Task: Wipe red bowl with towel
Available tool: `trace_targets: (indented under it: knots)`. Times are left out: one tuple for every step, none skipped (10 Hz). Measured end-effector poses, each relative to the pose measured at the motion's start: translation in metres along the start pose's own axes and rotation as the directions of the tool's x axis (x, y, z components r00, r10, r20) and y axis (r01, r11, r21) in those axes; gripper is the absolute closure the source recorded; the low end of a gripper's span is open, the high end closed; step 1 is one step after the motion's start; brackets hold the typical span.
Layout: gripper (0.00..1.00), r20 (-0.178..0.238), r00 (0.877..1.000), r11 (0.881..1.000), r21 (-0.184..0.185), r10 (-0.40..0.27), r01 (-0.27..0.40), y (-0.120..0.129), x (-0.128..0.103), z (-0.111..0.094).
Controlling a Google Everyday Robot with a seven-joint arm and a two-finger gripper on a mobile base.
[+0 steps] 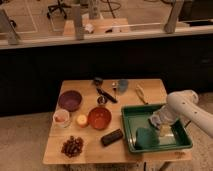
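1. Now your claw [161, 125] is down inside the green tray [131, 131], spread wide, right at the towel [158, 120]; you can't tell whether they touch.
2. Your arm [186, 106] hides part of the towel and runs off the right edge.
3. The red bowl [99, 118] sits on the table [150, 90], left of the tray, well apart from the claw.

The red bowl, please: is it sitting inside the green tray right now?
No, the red bowl sits on the wooden table left of the green tray, where the gripper reaches down.
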Motion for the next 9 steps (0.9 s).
trace_targets:
  knots:
    - [0.20,-0.005,1.000,1.000,0.001,0.003,-0.003,-0.003,0.001,0.005]
    - [0.21,-0.007,1.000,1.000,0.001,0.004,-0.004,-0.005,0.001,0.008]
    - [0.30,-0.008,1.000,1.000,0.002,0.004,-0.004,-0.009,0.000,0.013]
    - [0.39,-0.003,1.000,1.000,0.002,0.008,-0.008,-0.010,0.000,0.017]
    - [0.47,0.004,1.000,1.000,0.003,0.010,-0.010,-0.012,0.000,0.018]
    - [0.59,0.015,1.000,1.000,0.001,0.008,-0.008,-0.013,-0.001,0.020]
    - [0.70,0.028,1.000,1.000,0.000,0.004,-0.004,-0.015,-0.003,0.021]
    - [0.80,0.039,0.999,1.000,-0.008,-0.003,0.004,-0.013,-0.005,0.022]
    - [0.88,0.046,0.999,1.000,-0.014,-0.009,0.010,-0.011,-0.006,0.023]
